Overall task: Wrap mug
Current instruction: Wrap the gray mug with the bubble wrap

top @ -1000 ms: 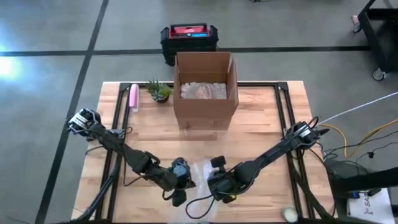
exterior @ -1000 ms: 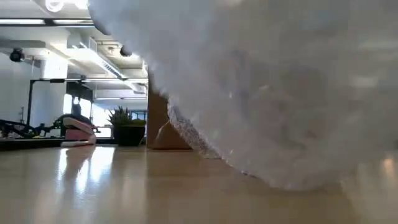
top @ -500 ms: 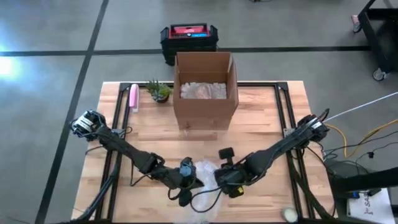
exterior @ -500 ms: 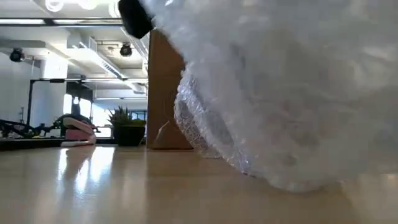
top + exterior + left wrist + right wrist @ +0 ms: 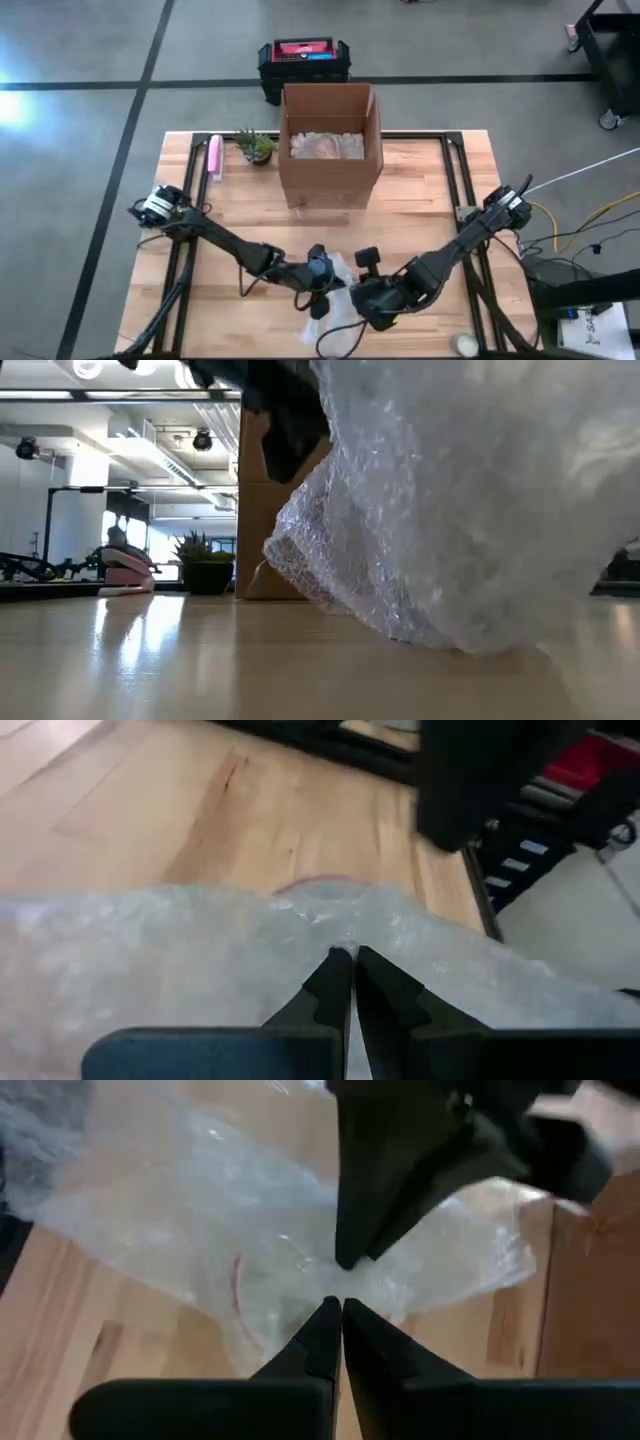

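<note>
Both grippers are at the near edge of the table (image 5: pixel 420 190), meeting over a bundle of bubble wrap (image 5: pixel 340 290). Left gripper (image 5: pixel 345 960): fingers pinched together on a fold of the wrap. Right gripper (image 5: pixel 335 1305): fingers likewise clenched on the sheet, tip to tip with the left one. The mug itself is not visible; a faint reddish curve shows through the film in both wrist views, so I judge it sits inside the bundle, under the two grippers. Low view: wrap (image 5: pixel 450 510) billows, resting on the table in front of the box (image 5: pixel 330 140). Handling judgement: the film is light, limp and slick, so it takes a pinch at an edge or fold; the mug inside would be hard, breakable and the only real weight, so lifting by film alone risks it sliding out.
</note>
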`<action>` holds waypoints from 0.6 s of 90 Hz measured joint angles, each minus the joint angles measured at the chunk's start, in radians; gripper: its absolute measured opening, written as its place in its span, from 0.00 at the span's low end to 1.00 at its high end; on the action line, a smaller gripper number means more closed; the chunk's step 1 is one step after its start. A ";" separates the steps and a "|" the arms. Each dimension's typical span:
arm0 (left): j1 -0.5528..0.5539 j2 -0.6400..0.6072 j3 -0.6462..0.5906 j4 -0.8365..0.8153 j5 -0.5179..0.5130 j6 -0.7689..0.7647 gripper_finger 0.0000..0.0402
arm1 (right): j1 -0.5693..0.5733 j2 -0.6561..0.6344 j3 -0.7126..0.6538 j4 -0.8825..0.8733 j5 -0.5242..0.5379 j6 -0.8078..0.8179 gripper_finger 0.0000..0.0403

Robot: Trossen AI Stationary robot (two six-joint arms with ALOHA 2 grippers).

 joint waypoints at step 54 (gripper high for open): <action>0.007 -0.005 0.031 0.009 0.023 -0.025 0.01 | -0.054 0.000 -0.320 0.348 -0.003 -0.002 0.00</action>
